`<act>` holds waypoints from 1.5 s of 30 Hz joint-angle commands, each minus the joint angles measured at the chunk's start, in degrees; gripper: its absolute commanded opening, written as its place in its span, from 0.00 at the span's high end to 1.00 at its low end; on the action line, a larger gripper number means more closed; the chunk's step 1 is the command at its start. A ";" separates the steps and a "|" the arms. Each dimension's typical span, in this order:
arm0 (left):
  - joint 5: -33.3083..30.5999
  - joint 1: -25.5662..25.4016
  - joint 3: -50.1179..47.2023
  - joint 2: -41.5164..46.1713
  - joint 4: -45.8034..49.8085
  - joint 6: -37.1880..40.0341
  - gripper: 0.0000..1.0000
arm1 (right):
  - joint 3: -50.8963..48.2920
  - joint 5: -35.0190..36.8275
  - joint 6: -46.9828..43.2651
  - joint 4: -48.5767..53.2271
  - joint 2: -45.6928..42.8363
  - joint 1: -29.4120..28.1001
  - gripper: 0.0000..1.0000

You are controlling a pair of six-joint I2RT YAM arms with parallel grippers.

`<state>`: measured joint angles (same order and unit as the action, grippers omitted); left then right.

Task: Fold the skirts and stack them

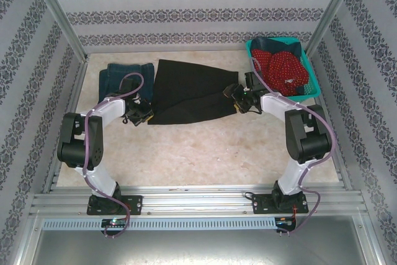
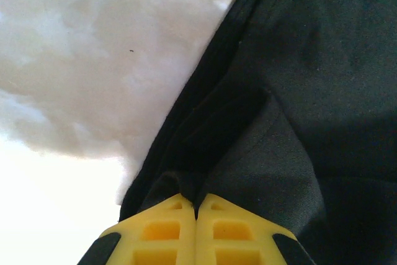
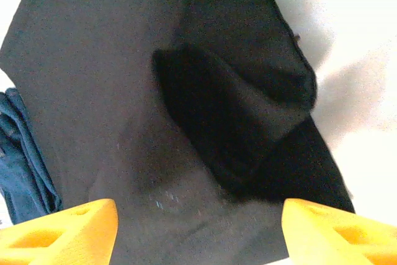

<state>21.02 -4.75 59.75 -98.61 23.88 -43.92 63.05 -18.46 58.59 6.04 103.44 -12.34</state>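
Left end effector (image 2: 197, 209) is pinching the black skirt (image 1: 186, 91); right end effector (image 3: 200, 215) is hanging open, risking lopsided dragging.

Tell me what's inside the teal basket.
A red dotted skirt lies in the basket, with dark blue denim behind it. Anything beneath them is covered.

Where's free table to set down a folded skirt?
Free: the wide near strip of table, between the black skirt and the arm bases. Crowded: the back row: denim skirt, black skirt, teal basket.
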 commanded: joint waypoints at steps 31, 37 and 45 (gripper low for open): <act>1.53 0.62 -2.37 2.54 -1.91 0.21 1.00 | -3.64 1.93 4.21 -7.72 2.19 -0.70 0.70; 1.51 0.62 -2.38 2.67 -1.84 0.33 1.00 | -4.63 3.06 3.96 -8.91 2.44 -0.44 0.89; -3.38 0.80 -1.71 9.37 1.71 1.36 1.00 | -6.96 7.30 -2.94 -0.73 -10.06 0.79 1.00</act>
<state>20.84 -4.75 57.84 -93.80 23.38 -43.81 56.90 -15.05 60.38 0.78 101.27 -12.60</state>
